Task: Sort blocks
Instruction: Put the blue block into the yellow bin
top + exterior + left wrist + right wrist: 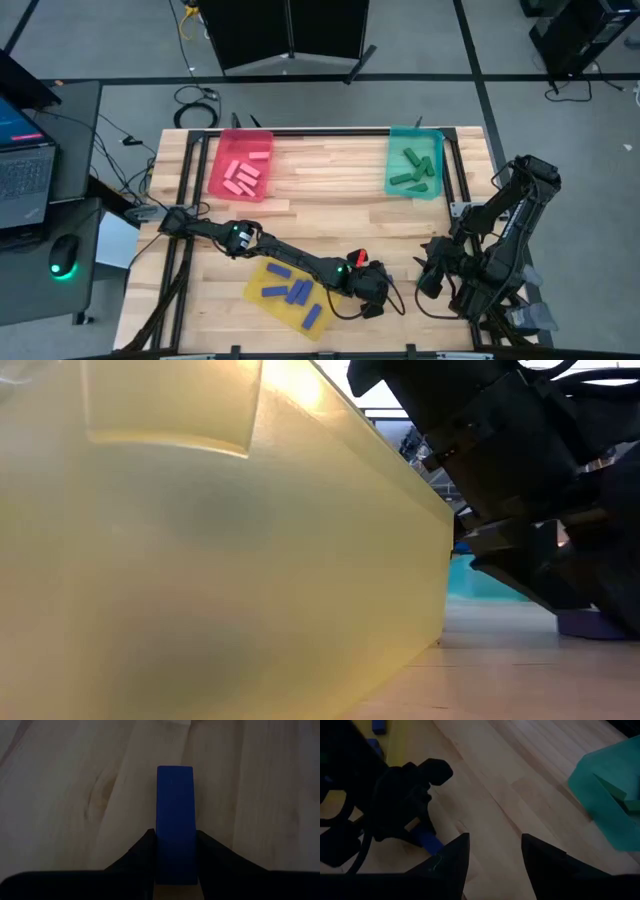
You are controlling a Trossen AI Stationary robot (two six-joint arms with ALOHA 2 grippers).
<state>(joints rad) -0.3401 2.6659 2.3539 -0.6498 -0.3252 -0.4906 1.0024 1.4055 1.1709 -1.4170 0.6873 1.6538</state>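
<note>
While the right gripper (492, 852) waits with fingers apart at the near right, the left gripper (375, 290) pinches a blue block (174, 820) low over the table (330, 200), just right of the yellow tray (262, 275); far off sit the pink (240, 165) and teal trays (415, 162).

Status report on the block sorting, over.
Left gripper shut on blue block, low beside yellow tray. Right gripper open, idle. Nothing in the way.

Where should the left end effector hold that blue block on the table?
Across its two long sides, near one end, coming from above. The blue block lies flat on the table, and the left end effector already straddles its narrow width there.
</note>
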